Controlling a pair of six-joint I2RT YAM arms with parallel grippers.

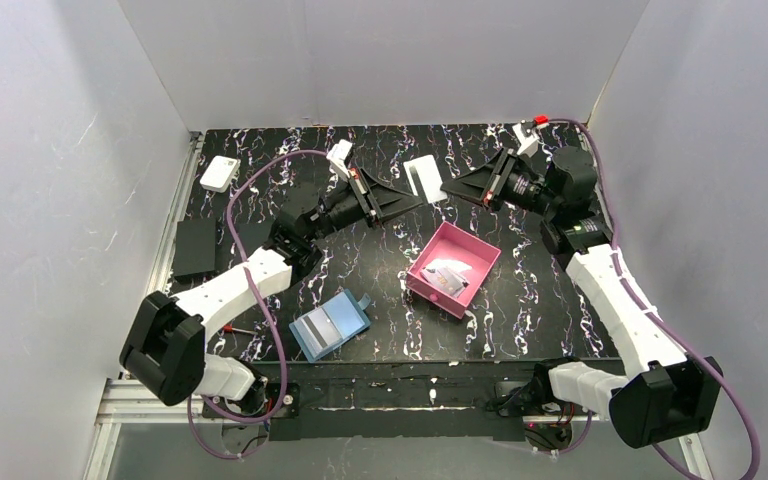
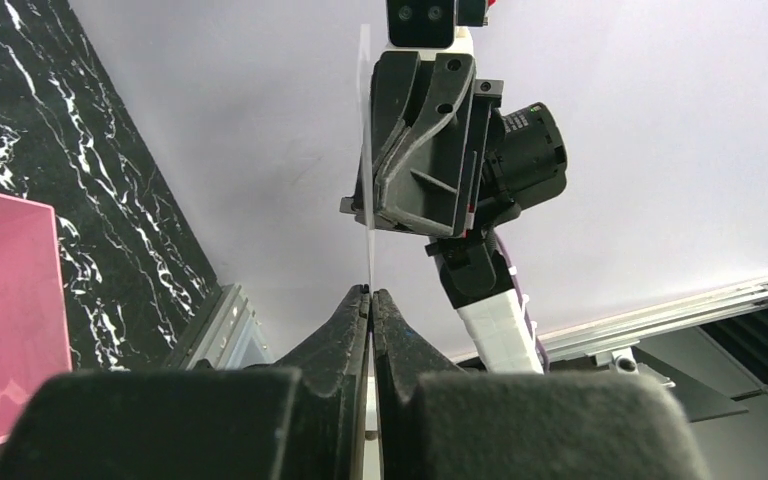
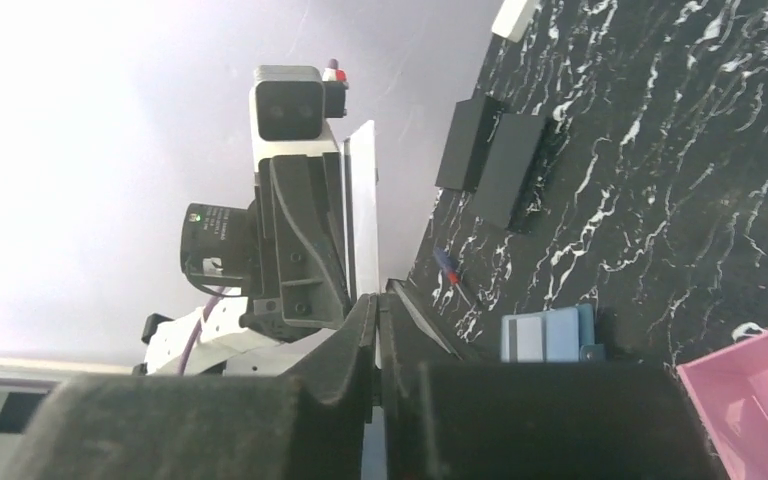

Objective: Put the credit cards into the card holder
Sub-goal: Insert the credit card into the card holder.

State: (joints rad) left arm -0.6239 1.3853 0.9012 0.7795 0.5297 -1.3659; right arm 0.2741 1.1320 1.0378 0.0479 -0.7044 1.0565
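A white credit card [image 1: 425, 177] with a dark stripe hangs in the air over the back of the table, pinched from both sides. My left gripper [image 1: 418, 197] is shut on its left edge, and the card shows edge-on [image 2: 368, 160] above those jaws [image 2: 371, 292]. My right gripper [image 1: 445, 187] is shut on the opposite edge, with the card [image 3: 362, 210] rising from its tips [image 3: 377, 297]. The blue card holder [image 1: 332, 322] lies open near the front left. A grey-white striped card [image 1: 309, 329] rests on it, also seen from the right wrist [image 3: 523, 338].
A pink square tray [image 1: 480, 262] with pale items inside sits mid-table, right of the holder. Two black slabs [image 1: 195, 247] and a white box [image 1: 219, 173] lie at the left. A small red-tipped tool [image 3: 450, 270] lies by the left arm.
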